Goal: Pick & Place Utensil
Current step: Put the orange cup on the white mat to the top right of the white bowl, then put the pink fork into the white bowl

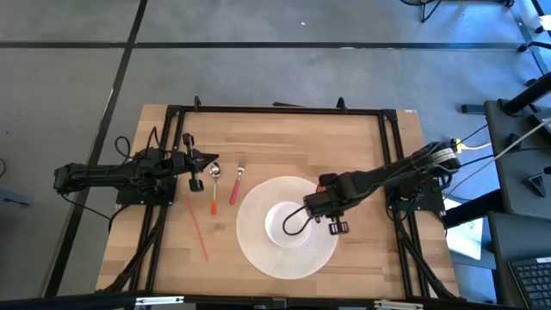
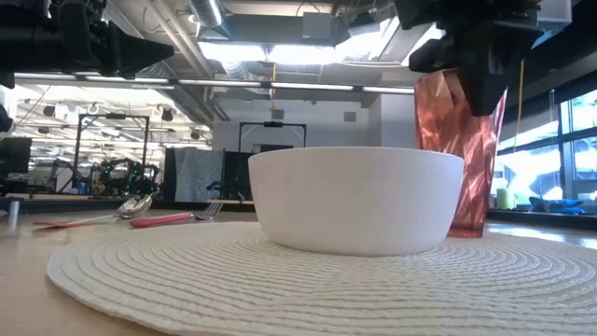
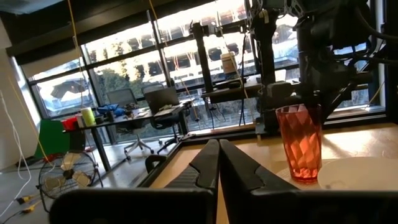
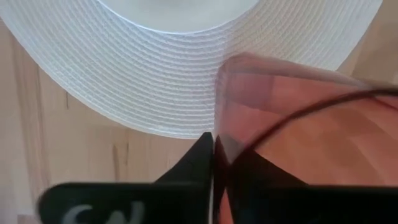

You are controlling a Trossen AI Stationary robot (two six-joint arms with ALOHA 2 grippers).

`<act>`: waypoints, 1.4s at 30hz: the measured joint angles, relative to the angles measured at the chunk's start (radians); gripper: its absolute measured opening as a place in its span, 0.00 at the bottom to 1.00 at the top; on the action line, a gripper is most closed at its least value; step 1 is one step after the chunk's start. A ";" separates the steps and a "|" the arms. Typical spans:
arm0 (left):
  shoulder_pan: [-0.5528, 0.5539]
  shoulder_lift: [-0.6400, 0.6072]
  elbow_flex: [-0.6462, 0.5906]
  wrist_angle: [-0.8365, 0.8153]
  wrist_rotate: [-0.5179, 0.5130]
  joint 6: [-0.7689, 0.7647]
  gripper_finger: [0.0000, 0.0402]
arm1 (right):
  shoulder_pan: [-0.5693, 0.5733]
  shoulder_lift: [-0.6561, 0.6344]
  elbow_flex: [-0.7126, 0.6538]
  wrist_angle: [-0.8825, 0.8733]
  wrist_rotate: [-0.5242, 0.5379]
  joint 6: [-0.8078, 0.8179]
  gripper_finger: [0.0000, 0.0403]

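A: Status on the utensil pick and place?

B: Judging from the layout, not started. Spoon [image 1: 214, 172] and fork [image 1: 236, 179] both lay flat on the counter [image 1: 362, 146], at about 10 o'clock from the white bowl [image 1: 284, 222], well apart from it. An orange straw [image 1: 198, 229] lay on the wood at the mat's 9 o'clock. Nothing visible inside the bowl, no utensil on the woven mat [image 1: 258, 250].

A: Left tool?

B: Left tool [image 1: 207, 158] was raised above counter level, just beside the spoon's bowl end, at its 10 o'clock from above. Fingers [image 3: 214, 165] pressed together in its wrist view, nothing between them. Not touching any utensil as far as I could tell.

A: And the right one?

B: Right tool [image 1: 331, 207] sat at the mat's 2 o'clock edge, over the red tumbler [image 2: 459, 149]. Fingertips were pinched tight at the cup's rim in its wrist view. Whether the wall was actually between them, I couldn't tell. The cup stood upright at the mat's far edge in the low view, behind the bowl.

A: So what's left?

B: My read: everything. Left arm needs to open, drop onto the spoon or fork handle, grip, carry toward 4 o'clock to the bowl or mat. Which utensil and which target isn't specified.
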 joint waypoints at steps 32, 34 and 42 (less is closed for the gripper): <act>0.000 0.000 0.001 0.001 -0.002 0.008 0.00 | 0.106 -0.974 -0.615 0.986 0.214 -0.143 0.05; 0.000 0.000 0.001 0.001 -0.002 0.008 0.00 | 0.056 -1.042 -0.760 1.163 0.126 -0.141 0.02; 0.000 0.000 0.001 0.004 -0.006 0.008 0.01 | -0.150 -1.173 -1.103 1.460 -0.011 -0.075 0.01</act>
